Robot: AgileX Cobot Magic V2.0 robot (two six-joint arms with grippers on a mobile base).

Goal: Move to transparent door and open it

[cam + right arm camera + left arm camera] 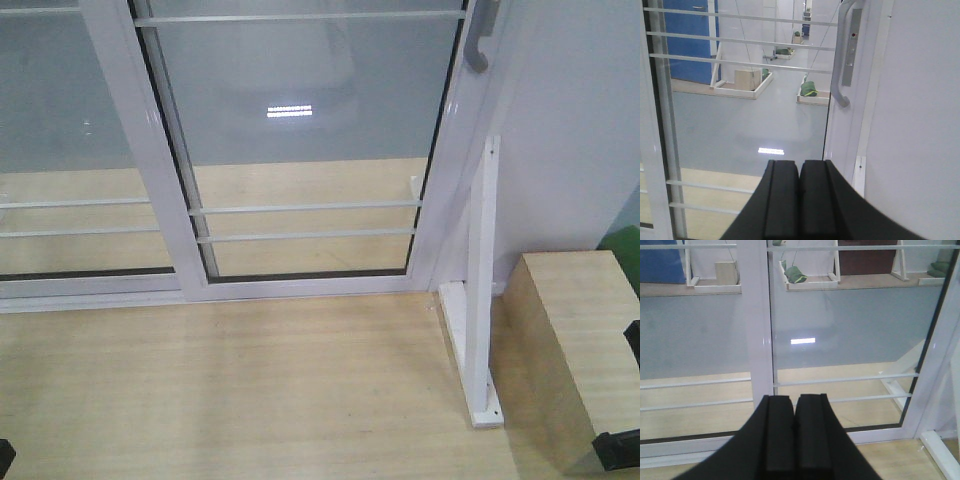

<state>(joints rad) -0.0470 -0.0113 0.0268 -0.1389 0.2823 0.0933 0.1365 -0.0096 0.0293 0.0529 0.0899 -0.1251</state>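
We face the transparent door (310, 120), left gripper (794, 401) and right gripper (800, 164) jaws pressed together, empty; next we likely reach for the handle (841, 62) at the door's right edge.

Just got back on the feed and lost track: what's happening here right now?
The robot faces the transparent door, which looks closed, its handle side against the frame on the right. The left gripper and the right gripper are both shut, hold nothing and sit short of the glass. The right one points roughly toward the curved grey pull handle without touching it, so opening has not begun.
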